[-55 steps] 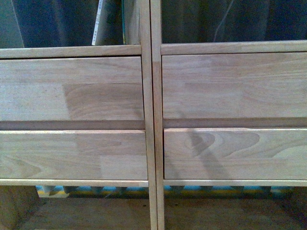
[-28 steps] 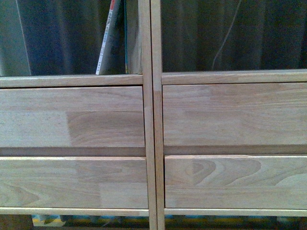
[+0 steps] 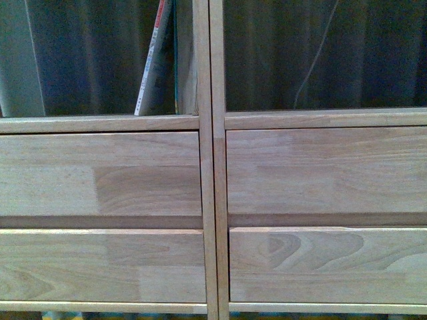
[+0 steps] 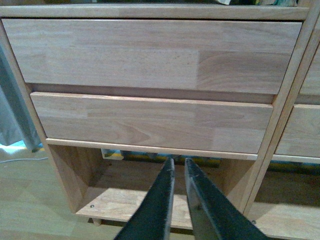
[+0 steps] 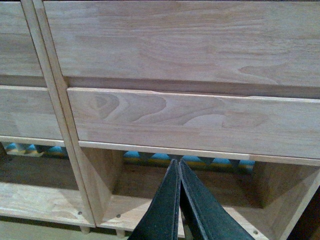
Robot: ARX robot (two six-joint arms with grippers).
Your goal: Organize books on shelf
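Note:
A thin pale book (image 3: 152, 67) with a red-and-white spine edge leans in the left column's open compartment of the light-wood shelf (image 3: 212, 167), against the middle divider. In the front view neither arm shows. In the left wrist view my left gripper (image 4: 178, 162) is slightly open with nothing in it, in front of the left column's low open compartment below two drawer fronts (image 4: 150, 122). My right gripper (image 5: 176, 164), seen in the right wrist view, is shut and empty, before the right column's low compartment (image 5: 200, 195) under its drawer fronts.
Dark curtain folds (image 3: 320, 53) hang behind the upper open compartments. A grey panel (image 3: 17, 60) stands at the far left. A blue-and-yellow patterned mat (image 5: 200, 161) shows behind the low compartments. Pale floor (image 4: 30, 200) lies before the shelf's short legs.
The front view has risen: the drawer fronts have slid down the picture, more of the leaning book and upper compartments shows, and the low opening has dropped out of view.

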